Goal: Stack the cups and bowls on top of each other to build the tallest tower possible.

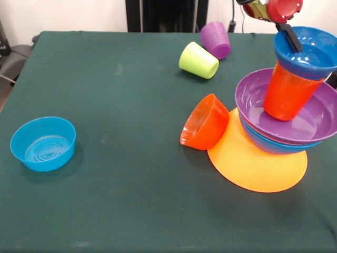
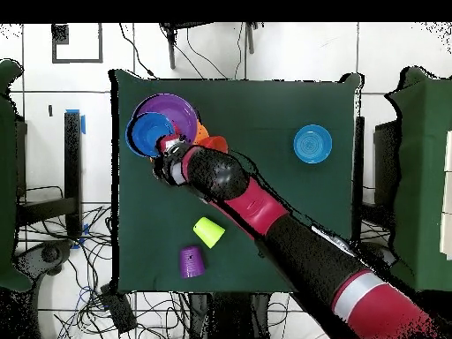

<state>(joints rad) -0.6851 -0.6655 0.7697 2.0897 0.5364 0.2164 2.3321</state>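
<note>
Tower (image 1: 287, 124): built at the table's (image 1: 116, 200) right side in the front view; orange-yellow bowl (image 1: 253, 163), blue bowl (image 1: 266, 142), purple bowl (image 1: 310, 118), orange cup (image 1: 284, 92), blue top bowl (image 1: 308, 52).
Gripper (image 1: 289, 37): set on the top bowl's rim; grip state cannot be told.
Small orange bowl (image 1: 204, 122): tipped against the base.
Lime green cup (image 1: 198, 60), purple cup (image 1: 216, 39): lying behind.
Light blue bowl (image 1: 43, 143): well apart.

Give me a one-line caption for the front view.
Gripper at the blue bowl topping a leaning tower; green cup and purple cup lie tipped.

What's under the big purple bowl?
The purple bowl sits nested in a blue bowl, which rests on an upside-down orange-yellow bowl. Whether anything is hidden under that one can't be seen.
</note>
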